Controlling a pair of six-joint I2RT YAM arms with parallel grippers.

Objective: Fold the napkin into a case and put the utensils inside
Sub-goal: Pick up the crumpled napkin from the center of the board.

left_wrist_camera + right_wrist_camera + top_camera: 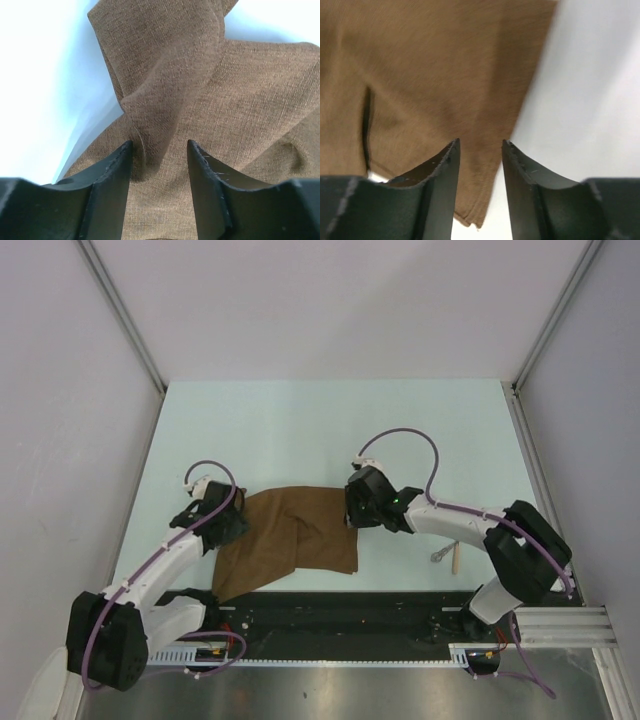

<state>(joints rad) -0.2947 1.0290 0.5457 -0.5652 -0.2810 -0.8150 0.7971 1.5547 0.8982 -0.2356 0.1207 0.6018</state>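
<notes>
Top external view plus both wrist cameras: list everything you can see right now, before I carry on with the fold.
napkin: one, brown, mid-table, partly folded, between the two grippers.
utensils: count unclear, a silver end and a tan handle show, on the table to the right of the napkin.
table: one, pale green, under everything.
rail: one, black, along the near edge.
cables: two, purple, one looped along each arm.
left gripper: one, black, jaws apart over the napkin's left edge.
right gripper: one, black, jaws apart over the napkin's right edge.
</notes>
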